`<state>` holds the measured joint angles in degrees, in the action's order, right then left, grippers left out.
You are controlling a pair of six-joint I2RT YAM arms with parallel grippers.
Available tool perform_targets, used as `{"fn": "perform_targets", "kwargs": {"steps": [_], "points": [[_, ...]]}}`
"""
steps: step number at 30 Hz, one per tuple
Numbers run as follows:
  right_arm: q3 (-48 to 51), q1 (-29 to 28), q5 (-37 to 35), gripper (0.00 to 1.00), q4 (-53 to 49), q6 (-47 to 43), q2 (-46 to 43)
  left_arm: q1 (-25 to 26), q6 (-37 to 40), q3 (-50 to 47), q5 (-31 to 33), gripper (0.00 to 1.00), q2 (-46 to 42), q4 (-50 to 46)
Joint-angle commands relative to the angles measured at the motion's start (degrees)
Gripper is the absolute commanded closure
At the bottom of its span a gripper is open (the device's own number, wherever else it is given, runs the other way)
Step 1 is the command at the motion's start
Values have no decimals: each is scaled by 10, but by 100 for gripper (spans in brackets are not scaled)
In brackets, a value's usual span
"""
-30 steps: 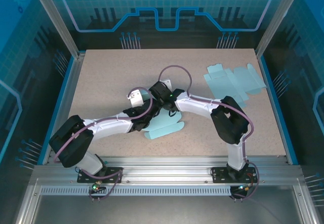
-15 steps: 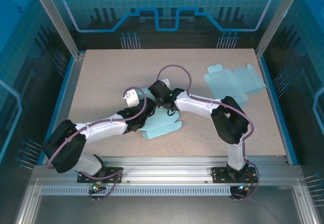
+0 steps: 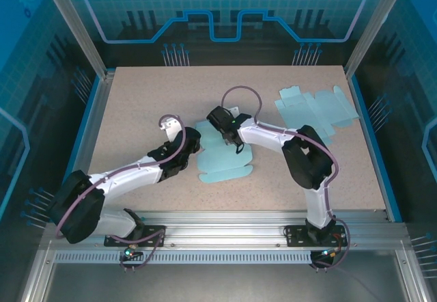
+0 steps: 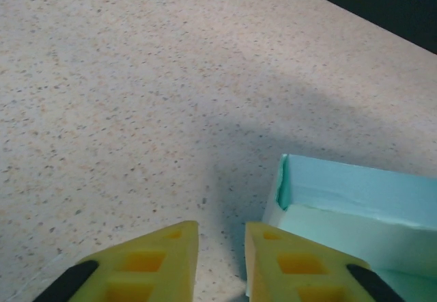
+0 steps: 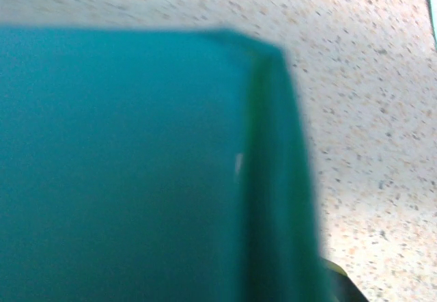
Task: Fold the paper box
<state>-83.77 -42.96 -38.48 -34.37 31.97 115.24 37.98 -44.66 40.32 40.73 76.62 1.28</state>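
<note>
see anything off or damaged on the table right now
Nothing torn or spilled. The paper box lies half-formed mid-table, some walls standing, with the right gripper shut on its far edge. A spare flat blank lies skewed near the far right corner.

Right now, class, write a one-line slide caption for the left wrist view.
Left gripper, yellow fingers slightly parted, hovers over the table beside a raised corner of the turquoise paper box.

The paper box [image 3: 222,160] and the flat cut-out sheet [image 3: 315,107] are pale mint-teal on a beige tabletop [image 3: 136,104] flecked with fine dark and tan speckles, the left gripper [image 4: 220,232] is yellow with black patches, and purple cables [image 3: 240,88] run along the white-and-black arms [image 3: 130,175].
</note>
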Motion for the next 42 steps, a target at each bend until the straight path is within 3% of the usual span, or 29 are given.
{"fn": "perform_targets", "kwargs": {"steps": [1,7,12,19,23,29,36,42], "points": [[-12,-1,-22,100,-43,-10,7,-3,10,-5,-34,70,-14,22],[-34,2,6,100,-65,-38,15,-2,27,-9,-41,61,-41,15],[-63,12,82,100,-112,-95,19,-12,71,-9,-48,49,-86,-11],[-89,41,289,100,-203,-194,1,-100,109,-13,-212,31,-147,-45],[-94,44,350,100,-248,-242,-1,-126,133,-11,-268,25,-156,-51],[-112,44,349,100,-313,-277,35,-135,151,0,-290,23,-136,-63],[-140,44,333,91,-333,-287,87,-140,147,-2,-346,23,-88,-29],[-178,45,319,68,-336,-293,121,-141,156,2,-377,25,-54,-21]]}}
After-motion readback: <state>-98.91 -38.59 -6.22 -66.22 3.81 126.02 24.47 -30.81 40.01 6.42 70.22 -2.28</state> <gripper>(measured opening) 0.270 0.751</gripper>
